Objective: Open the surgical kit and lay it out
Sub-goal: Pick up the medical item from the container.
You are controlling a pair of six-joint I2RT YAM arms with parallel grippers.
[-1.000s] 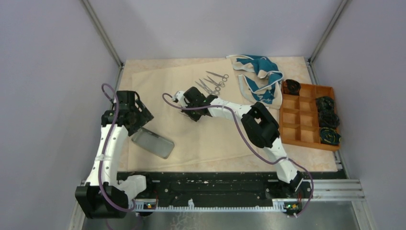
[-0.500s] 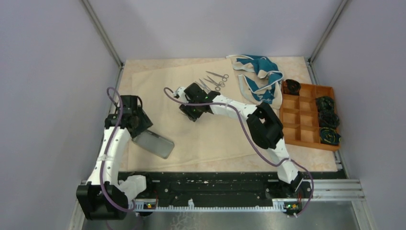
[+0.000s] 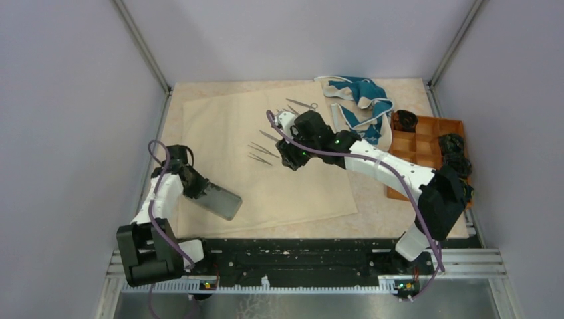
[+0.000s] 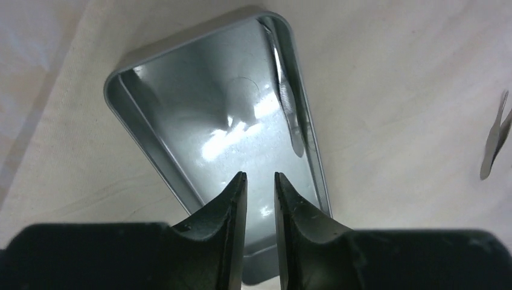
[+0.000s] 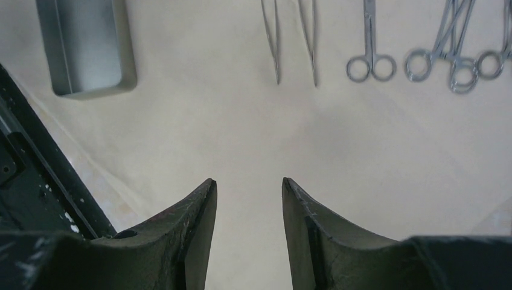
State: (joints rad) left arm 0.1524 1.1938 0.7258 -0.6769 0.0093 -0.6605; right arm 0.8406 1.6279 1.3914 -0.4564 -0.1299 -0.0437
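Observation:
The beige cloth wrap (image 3: 226,119) lies spread flat on the table. On its near left part rests the steel tray (image 3: 221,201), seen holding a slim metal tool in the left wrist view (image 4: 211,115). My left gripper (image 3: 197,185) hangs over the tray's left end, its jaws a narrow gap apart with nothing between them. Two tweezers (image 3: 261,153) lie side by side mid-cloth. My right gripper (image 3: 287,161) stands open just right of them, above bare cloth (image 5: 247,181). The right wrist view shows the tweezers (image 5: 275,42), ring-handled forceps (image 5: 369,57) and scissors (image 5: 454,63) in a row.
Teal-and-white fabric (image 3: 360,100) is bunched at the back right. An orange-brown compartment tray (image 3: 429,120) with dark coils stands along the right edge, partly behind my right arm. The black rail (image 3: 299,256) runs along the near edge.
My right gripper opened, left the tweezers on the cloth and drew back to the right. My left gripper came down to the tray's left end and its jaws narrowed.

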